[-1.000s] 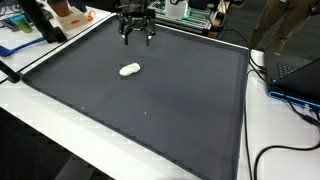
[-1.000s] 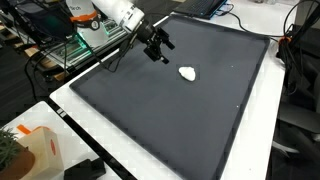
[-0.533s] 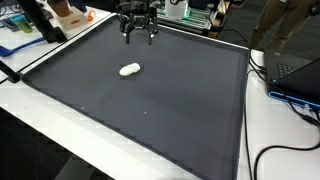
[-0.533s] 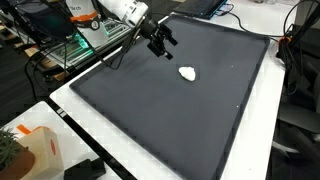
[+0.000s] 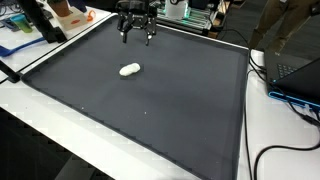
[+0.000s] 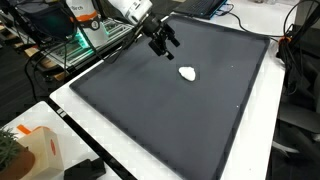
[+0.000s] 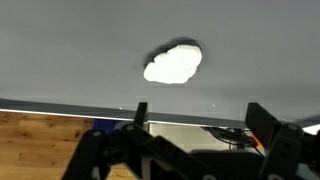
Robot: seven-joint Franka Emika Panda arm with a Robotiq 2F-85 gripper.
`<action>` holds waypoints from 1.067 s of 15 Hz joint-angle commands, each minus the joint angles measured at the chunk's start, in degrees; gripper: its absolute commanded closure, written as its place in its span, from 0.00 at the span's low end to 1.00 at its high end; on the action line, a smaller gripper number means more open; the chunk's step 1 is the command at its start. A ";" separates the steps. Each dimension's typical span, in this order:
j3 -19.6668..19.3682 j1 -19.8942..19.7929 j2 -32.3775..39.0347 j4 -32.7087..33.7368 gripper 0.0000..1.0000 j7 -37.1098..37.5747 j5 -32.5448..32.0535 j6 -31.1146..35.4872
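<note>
The gripper (image 5: 137,38) hangs above the far edge of a dark grey mat (image 5: 150,115), at the upper middle of the frame in an exterior view. Its jaws stand wide apart and hold nothing; the two black fingers (image 5: 125,38) point down at the mat without touching it. In both exterior views the gripper (image 6: 165,45) is clear of the surface, near the mat's upper left border.

The white lump (image 5: 130,69) lies on the mat, left of centre and below the gripper in the frame, well apart from the fingers. In an exterior view the white lump (image 6: 187,72) sits in the upper middle of the mat (image 6: 150,105), to the lower right of the gripper. Its outline is soft and irregular; what it is made of I cannot tell.

In the wrist view the white lump (image 7: 172,63) shows in the upper middle of the frame on the grey surface, while the gripper (image 7: 200,112) fills the bottom, its fingers spread to either side with open space between them.

The mat lies on a white table (image 5: 40,115). A laptop (image 5: 300,72) stands at the right edge, with black cables (image 5: 270,155) at the lower right.
</note>
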 commanded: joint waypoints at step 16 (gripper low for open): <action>-7.74 11.62 23.14 4.11 0.00 17.68 2.51 -20.30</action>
